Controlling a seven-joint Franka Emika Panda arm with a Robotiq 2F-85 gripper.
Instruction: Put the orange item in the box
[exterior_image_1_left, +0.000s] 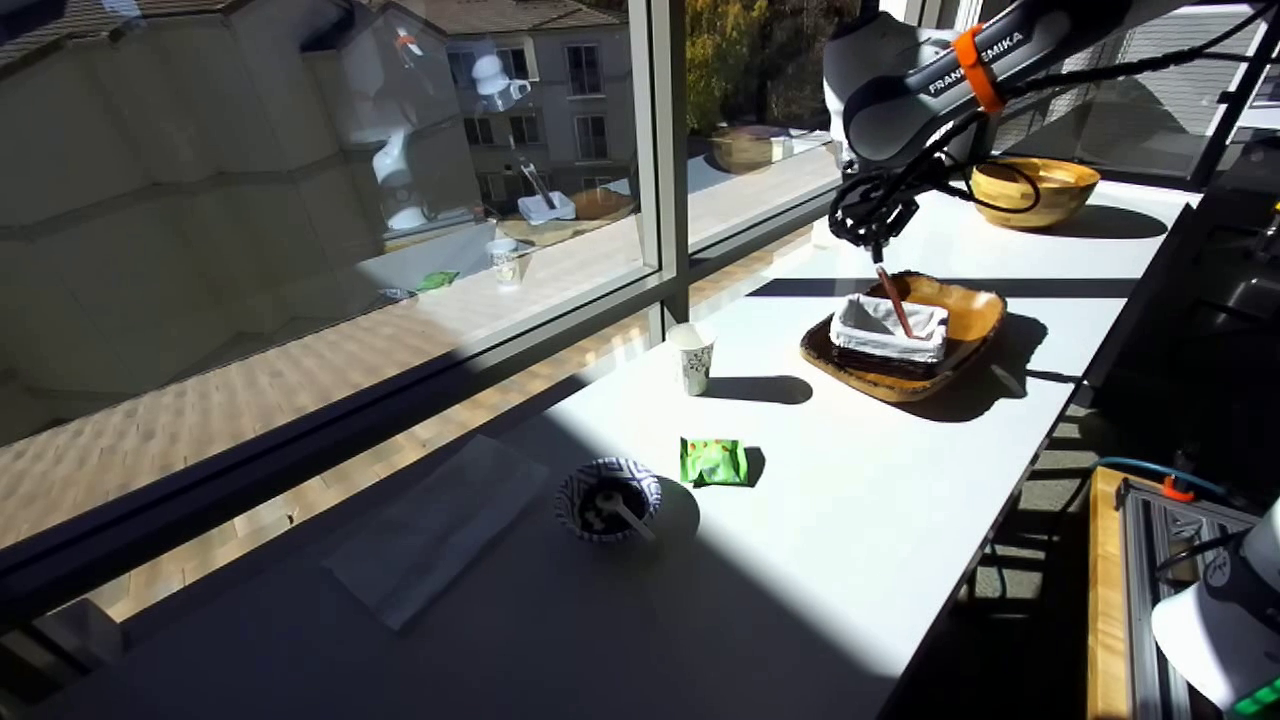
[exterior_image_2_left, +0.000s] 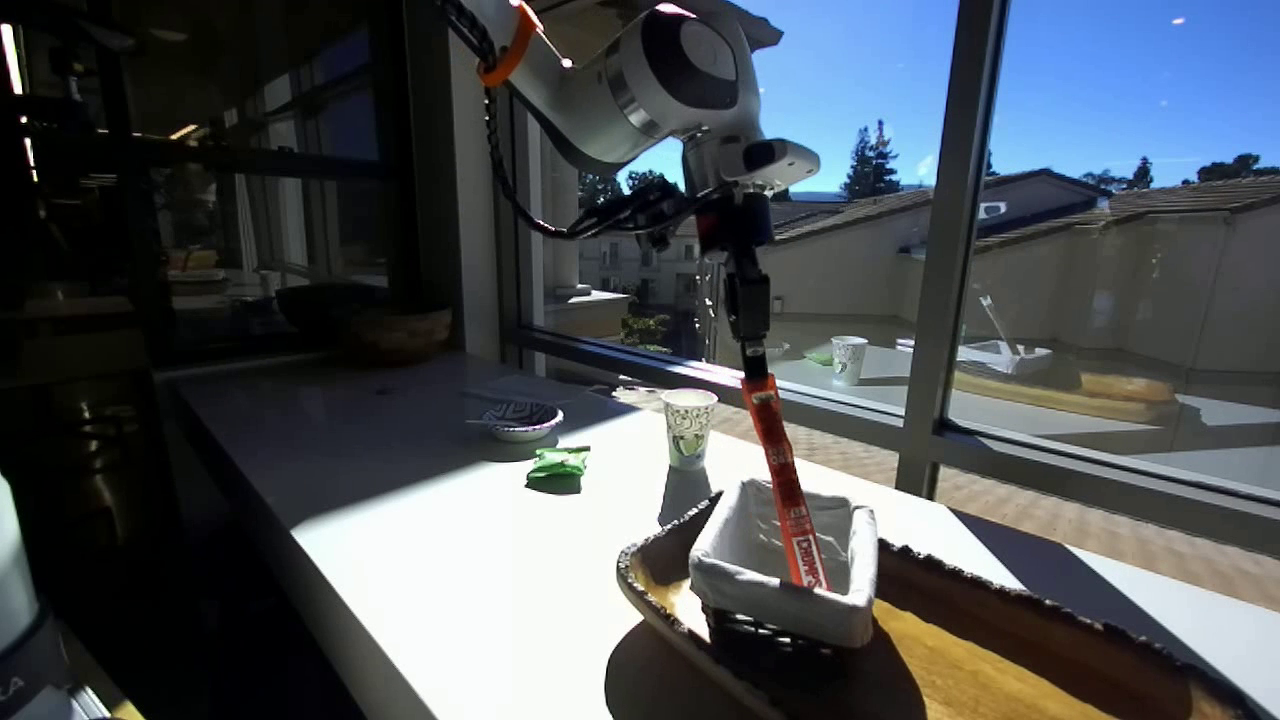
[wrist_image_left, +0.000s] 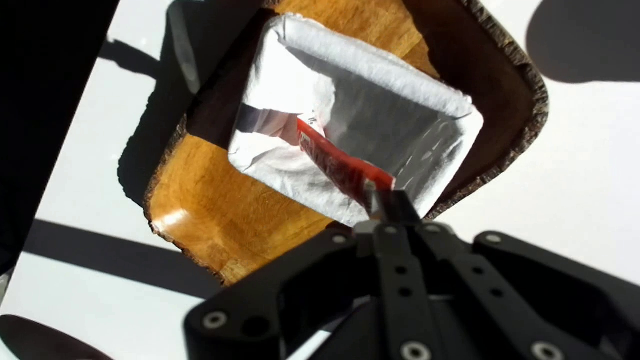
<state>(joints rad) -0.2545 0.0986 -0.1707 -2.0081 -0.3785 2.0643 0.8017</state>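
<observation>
The orange item is a long, slim orange-red packet (exterior_image_1_left: 893, 300) that hangs tilted from my gripper (exterior_image_1_left: 879, 257); it also shows in an exterior view (exterior_image_2_left: 778, 465) and in the wrist view (wrist_image_left: 337, 162). My gripper (exterior_image_2_left: 754, 365) is shut on its upper end, also in the wrist view (wrist_image_left: 392, 205). The box is a small dark brown woven box with a white cloth liner (exterior_image_1_left: 880, 345), also seen in an exterior view (exterior_image_2_left: 775, 605) and the wrist view (wrist_image_left: 375, 62). The packet's lower end is inside the box's walls. I cannot tell whether it touches the bottom.
The box stands in a wooden tray (exterior_image_1_left: 975, 315) with rough bark edges. A paper cup (exterior_image_1_left: 694, 362), a green packet (exterior_image_1_left: 713, 462), a patterned bowl (exterior_image_1_left: 572, 505) with a spoon and a white napkin (exterior_image_1_left: 440, 530) lie farther along the table. A wooden bowl (exterior_image_1_left: 1035, 192) stands behind. Windows line one side.
</observation>
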